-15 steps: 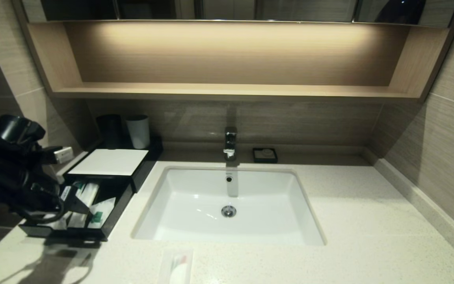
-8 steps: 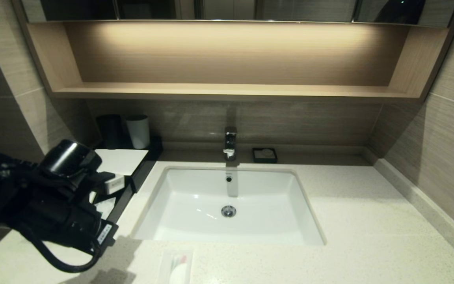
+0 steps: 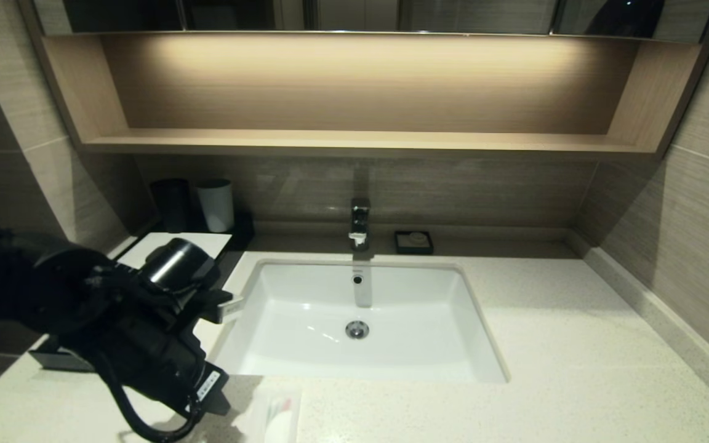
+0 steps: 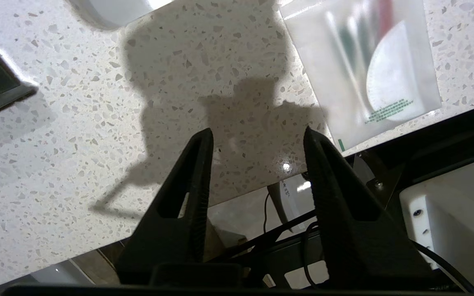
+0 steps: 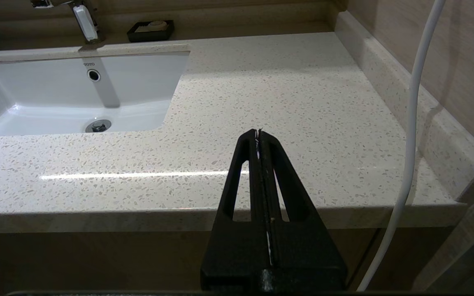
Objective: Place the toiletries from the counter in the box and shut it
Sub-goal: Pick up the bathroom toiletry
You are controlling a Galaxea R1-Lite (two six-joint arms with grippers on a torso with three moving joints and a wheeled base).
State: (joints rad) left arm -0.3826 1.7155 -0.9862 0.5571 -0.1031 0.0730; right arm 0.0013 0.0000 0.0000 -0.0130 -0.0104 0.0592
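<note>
A clear packet with a white round piece (image 3: 276, 415) lies on the speckled counter (image 3: 576, 369) at its front edge, before the sink. In the left wrist view the packet (image 4: 368, 70) lies just beyond and to one side of my left gripper (image 4: 257, 131), which hangs open over bare counter with nothing between its fingers. My left arm (image 3: 145, 332) covers most of the black box; its white top panel (image 3: 139, 246) and one black corner (image 3: 53, 360) show. The drawer's inside is hidden. My right gripper (image 5: 258, 132) is shut and empty at the counter's front edge on the right.
The white sink (image 3: 354, 320) with its faucet (image 3: 359, 223) fills the middle. A black soap dish (image 3: 413, 242) sits behind it. A black cup (image 3: 172, 203) and a white cup (image 3: 215, 204) stand behind the box. A white cable (image 5: 414, 123) hangs beside the right gripper.
My left arm has swung from over the open drawer to the right and toward the counter's front, ending close to the packet. The right arm has not moved.
</note>
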